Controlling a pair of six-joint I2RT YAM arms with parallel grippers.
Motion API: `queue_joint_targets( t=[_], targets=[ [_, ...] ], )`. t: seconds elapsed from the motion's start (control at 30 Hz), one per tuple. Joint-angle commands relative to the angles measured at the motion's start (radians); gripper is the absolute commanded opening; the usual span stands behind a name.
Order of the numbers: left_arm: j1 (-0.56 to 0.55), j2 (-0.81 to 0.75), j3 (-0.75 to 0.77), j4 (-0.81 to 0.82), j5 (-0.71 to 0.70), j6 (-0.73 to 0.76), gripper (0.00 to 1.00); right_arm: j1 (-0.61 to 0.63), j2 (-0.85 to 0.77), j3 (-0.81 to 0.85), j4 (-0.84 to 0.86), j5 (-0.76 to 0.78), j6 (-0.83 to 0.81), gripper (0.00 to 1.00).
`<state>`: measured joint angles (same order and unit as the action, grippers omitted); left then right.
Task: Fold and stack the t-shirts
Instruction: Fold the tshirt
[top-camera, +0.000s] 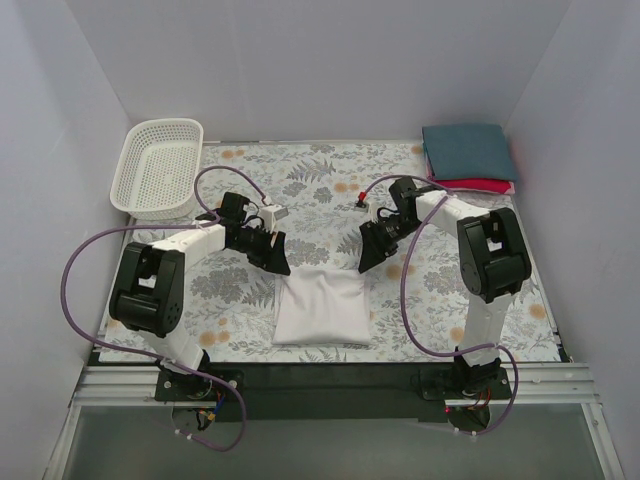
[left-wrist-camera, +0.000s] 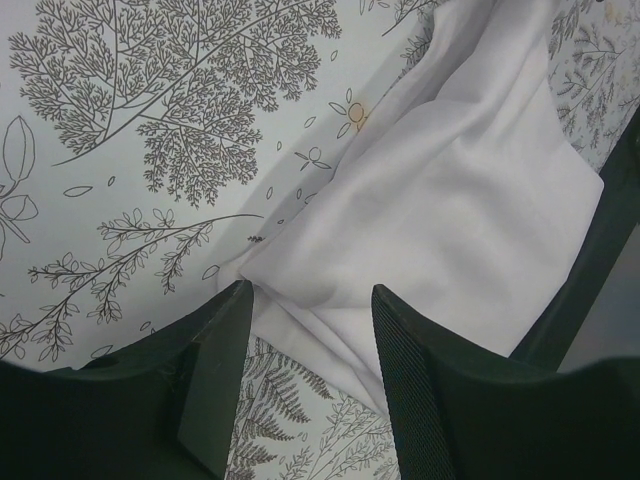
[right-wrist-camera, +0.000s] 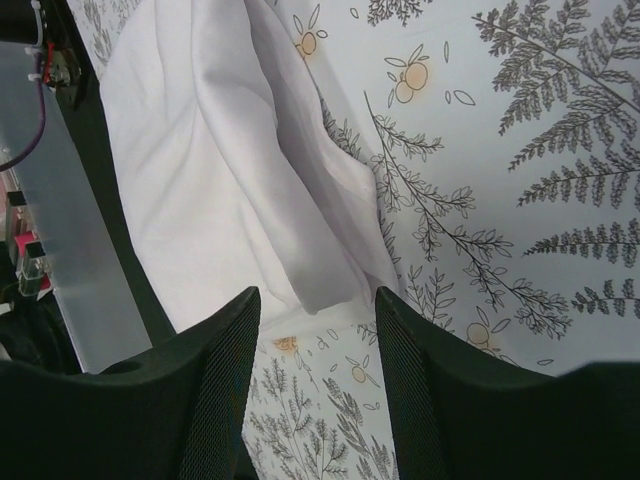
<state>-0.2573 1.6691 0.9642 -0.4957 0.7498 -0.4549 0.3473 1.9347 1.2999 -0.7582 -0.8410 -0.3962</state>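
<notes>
**Ana:** How many pincers, and how do they stand?

**Ben:** Two. The left pincer (top-camera: 272, 255) (left-wrist-camera: 310, 300) is spread. Its two fingers (left-wrist-camera: 215, 360) stand apart just above the far left corner of the white shirt (top-camera: 322, 310) (left-wrist-camera: 450, 220) (right-wrist-camera: 200, 170), and that corner lies in the gap between them. The right pincer (top-camera: 368, 255) (right-wrist-camera: 318, 300) is spread too, and the shirt's far right corner lies in its gap. I cannot tell whether either pincer touches the cloth.

**Ana:** And the arms?

**Ben:** One arm stands on each side of the white shirt. Each rises from its base on the near side of the shirt, and its upper link stands nearly upright. The forearm reaches inward toward the shirt's far edge, with the wrist tipped down, and the two pincers face each other across that edge.

**Ana:** How many shirts are there?

**Ben:** Three. The white one lies on the floral cloth (top-camera: 310, 175) of the desk as a rumpled, roughly square pad. The teal shirt (top-camera: 468, 150) is a flat folded rectangle far beyond the white shirt on its right, well apart from it. It lies on top of the red shirt (top-camera: 490, 186), of which only a strip shows at the near edge.

**Ana:** Any containers?

**Ben:** One, a white mesh basket (top-camera: 165, 124). It stands far beyond the white shirt on its left, well apart from it, and the mesh of its floor shows all over.
</notes>
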Motion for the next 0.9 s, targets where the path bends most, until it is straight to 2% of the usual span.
queue_joint_targets(
  t=[0.0,0.17,0.27,0.4,0.67,0.87],
  targets=[
    [0.004,0.001,0.024,-0.001,0.028,-0.004,0.5,0.018,0.0,-0.014,0.01,-0.047,-0.015,0.56],
    [0.006,0.007,0.021,0.006,0.036,-0.007,0.49,0.035,-0.002,-0.037,0.01,-0.058,-0.021,0.55],
    [0.004,0.009,0.011,0.023,0.048,-0.016,0.45,0.035,-0.002,-0.044,0.013,-0.059,-0.021,0.51],
    [0.004,0.009,0.008,0.037,0.062,-0.03,0.35,0.035,-0.005,-0.036,0.016,-0.058,-0.012,0.32],
    [0.004,-0.035,0.011,0.0,0.021,-0.051,0.02,0.033,-0.039,-0.039,0.005,-0.03,0.016,0.16],
    [0.023,-0.101,-0.002,-0.044,-0.067,-0.064,0.0,0.033,-0.069,-0.04,-0.016,-0.001,0.023,0.05]
  ],
)
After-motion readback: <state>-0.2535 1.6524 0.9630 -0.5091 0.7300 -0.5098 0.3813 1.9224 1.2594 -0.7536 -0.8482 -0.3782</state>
